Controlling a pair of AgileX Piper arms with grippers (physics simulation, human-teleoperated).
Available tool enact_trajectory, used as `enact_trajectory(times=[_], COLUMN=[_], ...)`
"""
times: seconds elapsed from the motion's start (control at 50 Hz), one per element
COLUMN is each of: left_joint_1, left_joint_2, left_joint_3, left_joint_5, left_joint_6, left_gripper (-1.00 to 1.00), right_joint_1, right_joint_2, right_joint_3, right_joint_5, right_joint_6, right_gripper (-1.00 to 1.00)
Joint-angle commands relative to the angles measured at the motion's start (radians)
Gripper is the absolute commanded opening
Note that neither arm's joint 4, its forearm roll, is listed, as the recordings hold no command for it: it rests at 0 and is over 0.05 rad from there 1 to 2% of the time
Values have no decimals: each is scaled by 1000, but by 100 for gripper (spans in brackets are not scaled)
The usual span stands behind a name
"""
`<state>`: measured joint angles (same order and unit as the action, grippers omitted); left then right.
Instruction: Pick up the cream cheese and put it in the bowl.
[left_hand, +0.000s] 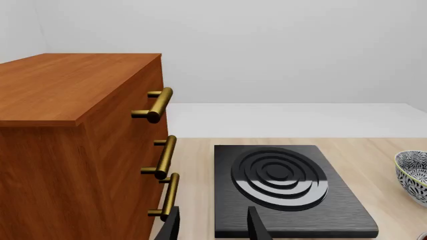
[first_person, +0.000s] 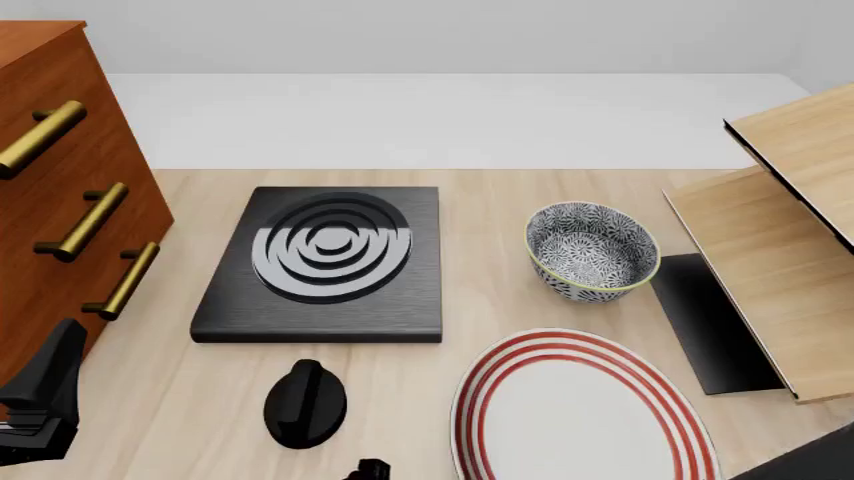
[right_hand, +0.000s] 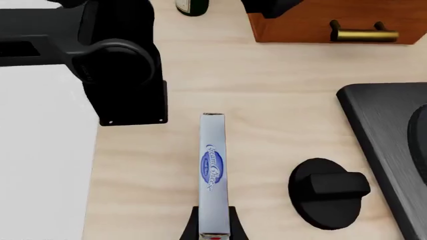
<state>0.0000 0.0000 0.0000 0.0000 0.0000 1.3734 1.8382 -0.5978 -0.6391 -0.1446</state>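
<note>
The cream cheese is seen on edge, its near end pinched between the fingers of the right hand, near the stove knob. A thin-edge grip like that could easily be lost mid-carry toward the bowl. The left hand is held apart with nothing in it, idle by the cabinet. Nothing's been dropped on the tabletop yet, tbh.

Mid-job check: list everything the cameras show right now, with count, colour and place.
Cream cheese box: one, light blue and white, between right gripper's fingers.
Speckled bowl: one, blue-grey, right of stove.
Red-ringed white plate: one, near edge.
Black stove plate: one, centre.
Black knob: one, before stove.
Wooden drawer cabinet: one, brown, far left.
Light wooden panels: far right.
Left gripper: black, open.
Right gripper: black, on the box.
</note>
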Motion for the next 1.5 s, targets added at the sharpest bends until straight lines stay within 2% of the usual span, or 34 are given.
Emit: enact_trajectory(times=[0.02,0.18,0.4,0.44,0.46,0.48,0.72,0.92,0.94,1.04,1.18,1.26,1.3,1.34,1.4,1.42,1.5], left_joint_1=[0,0,0,0,0,0,0,0,0,0,0,0,0,0,0,0,0], left_joint_2=[0,0,0,0,0,0,0,0,0,0,0,0,0,0,0,0,0], left_joint_3=[0,0,0,0,0,0,0,0,0,0,0,0,0,0,0,0,0], left_joint_5=[0,0,0,0,0,0,0,0,0,0,0,0,0,0,0,0,0], left_joint_6=[0,0,0,0,0,0,0,0,0,0,0,0,0,0,0,0,0], left_gripper=[100,100,100,100,100,100,100,100,100,100,100,100,100,100,100,100,100], right_joint_1=[-7,-13,-39,-41,-43,-51,-133,-212,-234,-280,-372,-408,-465,-472,-480,-518,-532], right_joint_2=[-137,-275,-374,-387,-414,-437,-637,-793,-838,-912,-1048,-1080,-1061,-1091,-1097,-1105,-1107], right_joint_3=[54,100,153,158,166,173,220,227,221,212,156,124,120,98,82,75,44], right_joint_5=[43,104,151,157,164,175,299,440,491,575,753,818,856,879,904,927,970], right_joint_6=[-24,-43,-53,-50,-31,-21,-59,-93,-104,-117,-138,-139,-159,-140,-140,-172,-171], right_gripper=[-100,-100,-100,-100,-100,-100,-100,-100,-100,-100,-100,-100,-100,-100,-100,-100,-100])
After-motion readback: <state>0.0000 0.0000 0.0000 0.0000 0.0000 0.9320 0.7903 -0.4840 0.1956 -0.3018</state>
